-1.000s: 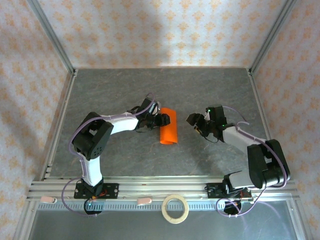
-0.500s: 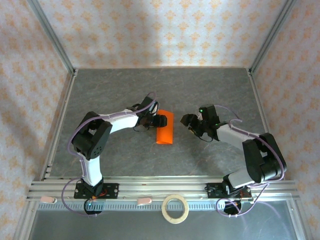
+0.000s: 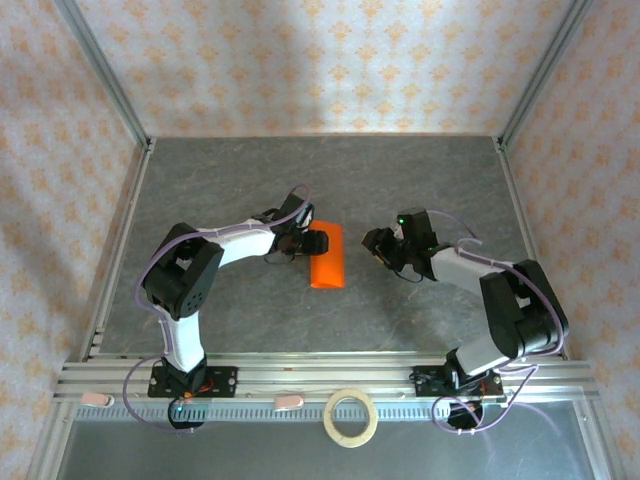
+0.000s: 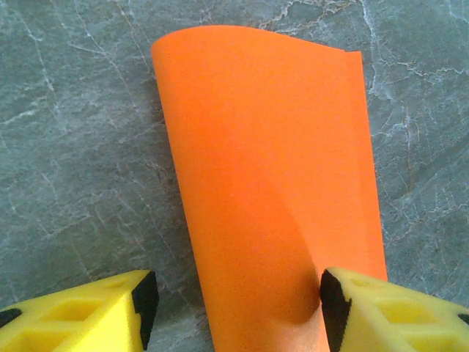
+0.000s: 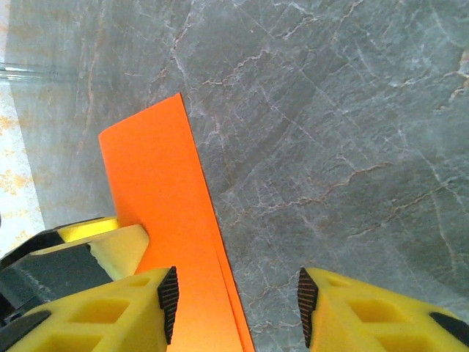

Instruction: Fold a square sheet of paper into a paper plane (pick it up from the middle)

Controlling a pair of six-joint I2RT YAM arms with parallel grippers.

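Observation:
The orange sheet of paper (image 3: 329,262) lies mid-table, folded over into a narrow, slightly bulging rectangle rather than a pointed dart. My left gripper (image 3: 316,241) sits at its left side. In the left wrist view the paper (image 4: 271,183) runs between the open jaws of the left gripper (image 4: 234,308). The right pad dents the paper's edge and the left pad stands clear over bare table. My right gripper (image 3: 372,243) hovers just right of the paper. Its jaws (image 5: 236,308) are open just short of the paper's (image 5: 157,191) right edge.
A pale tape ring (image 3: 352,417) lies on the front ledge below the aluminium rail (image 3: 320,375). Metal frame posts and patterned walls enclose the grey stone-look table (image 3: 420,180). Bare surface stretches behind and to both sides of the paper.
The paper has shifted slightly left and lies flatter. My right gripper has moved left towards the paper's edge and its jaws have narrowed. My left gripper stays at the paper.

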